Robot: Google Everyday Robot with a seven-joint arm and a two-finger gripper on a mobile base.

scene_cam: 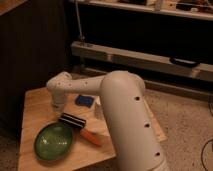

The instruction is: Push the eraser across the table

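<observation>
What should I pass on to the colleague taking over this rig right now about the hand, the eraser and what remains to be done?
The hand is low over the table, just up and left of the eraser; contact with it cannot be made out.
The eraser lies flat near the table's middle, by the far rim of the green bowl. The orange carrot-shaped object is to its right and the blue pad is beyond it.
Done: the hand is in place beside the eraser.
Left: apparently the whole push across the table; mind the bowl and carrot close by.
</observation>
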